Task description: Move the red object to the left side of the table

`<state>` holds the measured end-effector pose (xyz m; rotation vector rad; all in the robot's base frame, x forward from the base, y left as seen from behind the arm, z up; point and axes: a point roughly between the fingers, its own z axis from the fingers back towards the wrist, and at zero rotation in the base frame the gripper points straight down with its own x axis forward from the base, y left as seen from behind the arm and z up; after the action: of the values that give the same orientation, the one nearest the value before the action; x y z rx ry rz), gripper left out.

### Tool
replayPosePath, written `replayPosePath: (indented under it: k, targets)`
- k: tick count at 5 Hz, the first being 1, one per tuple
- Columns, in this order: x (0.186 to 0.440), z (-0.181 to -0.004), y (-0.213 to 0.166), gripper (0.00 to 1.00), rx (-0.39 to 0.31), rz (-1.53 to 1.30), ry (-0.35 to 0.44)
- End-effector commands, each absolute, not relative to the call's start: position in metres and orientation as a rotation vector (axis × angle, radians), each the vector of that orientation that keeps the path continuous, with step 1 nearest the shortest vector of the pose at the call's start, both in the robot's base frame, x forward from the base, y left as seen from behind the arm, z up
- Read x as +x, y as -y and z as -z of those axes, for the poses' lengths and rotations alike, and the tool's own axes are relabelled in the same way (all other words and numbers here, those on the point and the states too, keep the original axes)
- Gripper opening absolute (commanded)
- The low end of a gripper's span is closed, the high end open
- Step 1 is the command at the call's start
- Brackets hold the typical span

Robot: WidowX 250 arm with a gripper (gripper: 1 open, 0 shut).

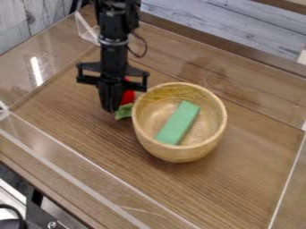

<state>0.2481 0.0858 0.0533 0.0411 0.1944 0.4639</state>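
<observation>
The red object (117, 95) is a small red toy with a green leafy bit (124, 112) poking out low on its right. It sits on the brown wood-grain table (72, 152), just left of the wooden bowl (150, 136). My gripper (114, 98) comes straight down onto it from above, and its black fingers (102, 93) are closed on each other, with the toy beside them. The fingers hide most of the red body. Whether the toy is off the tabletop cannot be told.
The wooden bowl holds a flat green block (181, 122) lying at a slant and nearly touches the toy's leafy end. Low clear acrylic walls (21, 116) edge the table. Bare tabletop stretches to the left and toward the front.
</observation>
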Motion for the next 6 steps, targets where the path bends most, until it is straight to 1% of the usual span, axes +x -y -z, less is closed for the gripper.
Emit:
replayPosePath:
  k: [1, 2, 3, 4, 5, 6]
  targets:
    - [0.256, -0.104, -0.085, 0.00, 0.017, -0.428, -0.096]
    - [0.258, -0.125, -0.089, 0.00, -0.015, -0.357, -0.068]
    - [0.248, -0.120, -0.115, 0.00, -0.045, -0.500, -0.070]
    - [0.235, -0.111, -0.145, 0.00, -0.073, -0.641, -0.075]
    - [0.226, -0.100, -0.166, 0.00, -0.094, -0.743, -0.080]
    - [0.229, -0.081, -0.183, 0.00, -0.110, -0.818, -0.074]
